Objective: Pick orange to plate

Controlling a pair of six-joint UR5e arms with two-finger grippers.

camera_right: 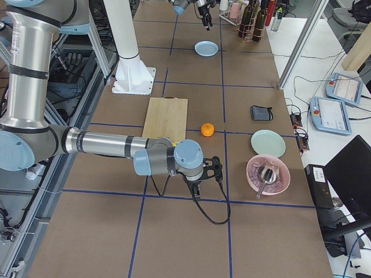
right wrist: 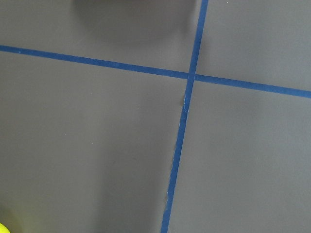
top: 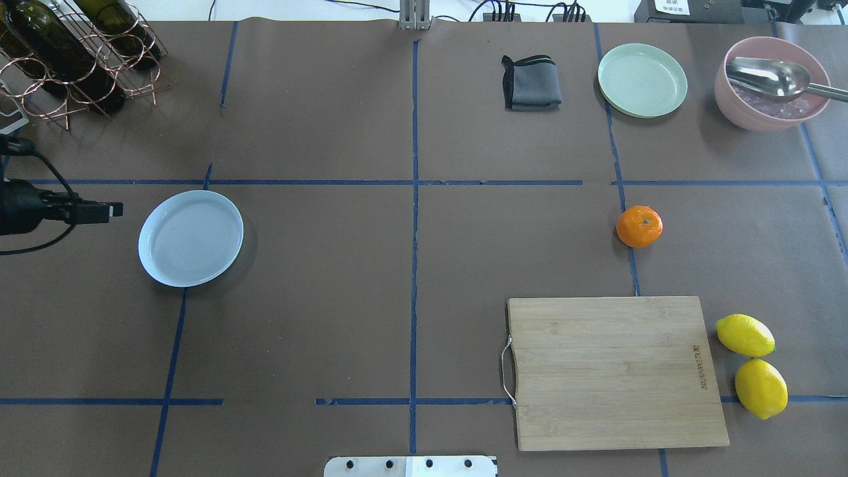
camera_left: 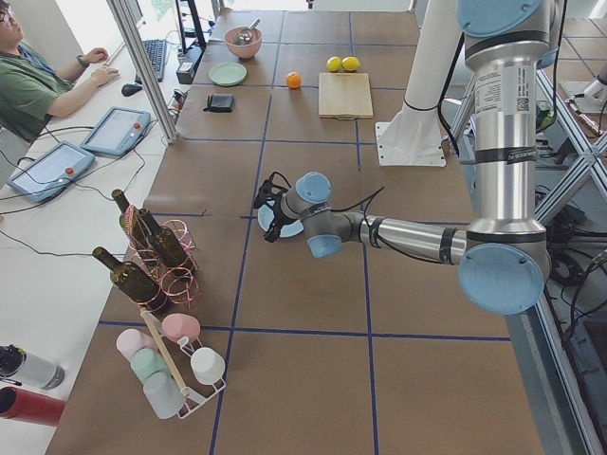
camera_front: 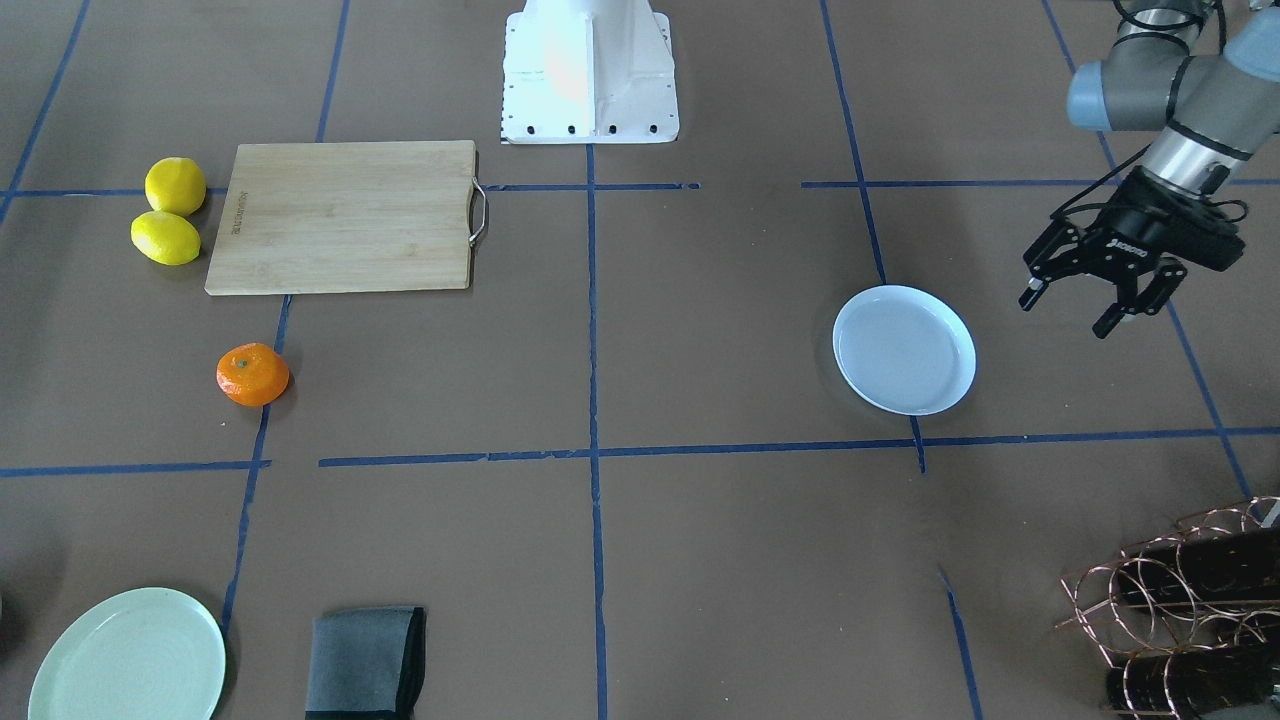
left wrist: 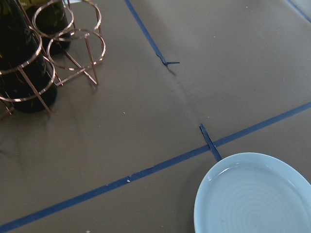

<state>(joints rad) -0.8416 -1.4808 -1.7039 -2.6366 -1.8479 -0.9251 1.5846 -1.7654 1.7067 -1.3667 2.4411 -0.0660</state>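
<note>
The orange [camera_front: 253,374] lies alone on the brown table, on the robot's right side, just beyond the cutting board; it also shows in the overhead view [top: 639,226]. The pale bluish-white plate [camera_front: 905,349] sits with nothing on it on the robot's left side [top: 191,238]. My left gripper [camera_front: 1085,305] hovers beside the plate's outer edge, open with nothing between its fingers. The left wrist view shows the plate's rim [left wrist: 252,194] at the lower right. My right gripper [camera_right: 200,184] shows only in the right side view, low over the table short of the orange; it is open.
A wooden cutting board [camera_front: 345,216] lies near two yellow lemons [camera_front: 168,212]. A pale green plate [camera_front: 130,655], a folded grey cloth [camera_front: 365,660] and a pink bowl with a spoon [top: 768,83] line the far edge. A copper wine rack [camera_front: 1180,600] stands near the left gripper.
</note>
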